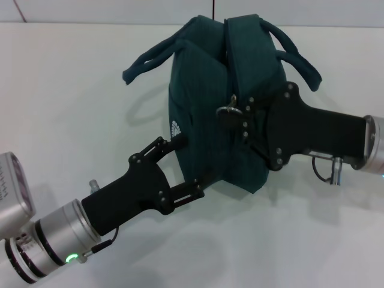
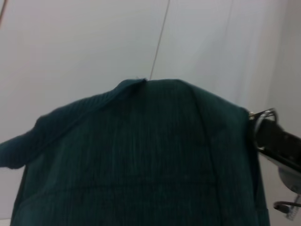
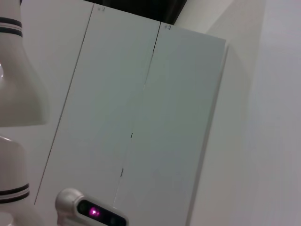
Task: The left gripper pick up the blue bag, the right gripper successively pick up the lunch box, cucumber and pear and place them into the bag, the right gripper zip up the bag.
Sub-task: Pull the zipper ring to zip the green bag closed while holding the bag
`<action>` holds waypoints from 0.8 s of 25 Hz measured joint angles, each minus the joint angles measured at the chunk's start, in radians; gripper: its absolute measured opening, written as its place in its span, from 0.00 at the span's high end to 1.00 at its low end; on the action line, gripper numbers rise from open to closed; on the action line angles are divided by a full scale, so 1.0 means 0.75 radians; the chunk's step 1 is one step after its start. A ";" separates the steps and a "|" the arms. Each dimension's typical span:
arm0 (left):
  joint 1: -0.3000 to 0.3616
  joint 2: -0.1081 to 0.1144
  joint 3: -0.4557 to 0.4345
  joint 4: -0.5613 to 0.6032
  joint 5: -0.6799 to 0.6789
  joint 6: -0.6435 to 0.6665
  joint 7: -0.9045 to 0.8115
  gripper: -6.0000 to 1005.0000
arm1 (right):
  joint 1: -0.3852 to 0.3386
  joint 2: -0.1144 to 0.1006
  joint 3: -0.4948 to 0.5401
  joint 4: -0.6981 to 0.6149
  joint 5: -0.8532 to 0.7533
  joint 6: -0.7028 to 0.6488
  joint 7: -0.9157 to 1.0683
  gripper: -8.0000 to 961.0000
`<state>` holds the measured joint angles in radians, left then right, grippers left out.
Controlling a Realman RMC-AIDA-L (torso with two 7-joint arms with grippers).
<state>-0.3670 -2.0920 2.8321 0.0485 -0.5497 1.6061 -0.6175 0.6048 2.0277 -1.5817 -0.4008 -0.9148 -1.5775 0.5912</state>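
The blue bag (image 1: 210, 90) hangs tilted over the white table, its two loop handles drooping out to the left and right. My left gripper (image 1: 191, 165) comes in from the lower left and reaches for the bag's lower end with its spread fingers. From the right, my right gripper (image 1: 241, 122) is shut on the zipper pull (image 1: 228, 111) at the near end of the zip line. In the left wrist view the bag's fabric (image 2: 141, 160) fills the lower half, and the right gripper (image 2: 275, 139) shows at its edge by the silver ring. The lunch box, cucumber and pear are out of view.
The white table (image 1: 72, 90) stretches all round the bag, with a wall line along its far edge. The right wrist view shows only white panels (image 3: 141, 117) and the robot's white body (image 3: 19, 94).
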 joint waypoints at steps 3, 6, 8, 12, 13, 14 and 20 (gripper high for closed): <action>-0.006 0.000 0.000 0.004 -0.001 -0.007 -0.004 0.14 | -0.018 0.000 -0.004 -0.001 0.008 -0.018 -0.007 0.97; -0.007 0.000 -0.001 0.003 -0.001 -0.005 -0.004 0.15 | -0.032 0.000 -0.005 0.003 0.028 -0.033 -0.008 0.97; -0.010 0.001 -0.001 -0.002 -0.002 -0.008 -0.001 0.15 | -0.042 0.000 -0.005 0.002 0.037 -0.037 -0.009 0.97; -0.017 0.001 -0.001 -0.004 -0.004 -0.018 0.005 0.16 | -0.052 0.000 -0.006 0.008 0.063 -0.039 -0.009 0.97; -0.019 0.001 -0.002 -0.004 -0.012 -0.022 0.007 0.17 | -0.055 0.000 -0.006 0.010 0.068 -0.039 -0.008 0.97; -0.019 0.001 -0.002 -0.004 -0.012 -0.022 0.007 0.19 | -0.057 0.000 -0.007 0.011 0.075 -0.039 -0.005 0.97; -0.032 0.002 -0.001 -0.016 -0.035 -0.063 0.049 0.30 | -0.075 0.000 -0.008 0.017 0.100 -0.032 0.003 0.97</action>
<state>-0.3909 -2.0907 2.8315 0.0362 -0.5763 1.5587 -0.5806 0.5484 2.0277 -1.5879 -0.3883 -0.8399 -1.6014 0.5934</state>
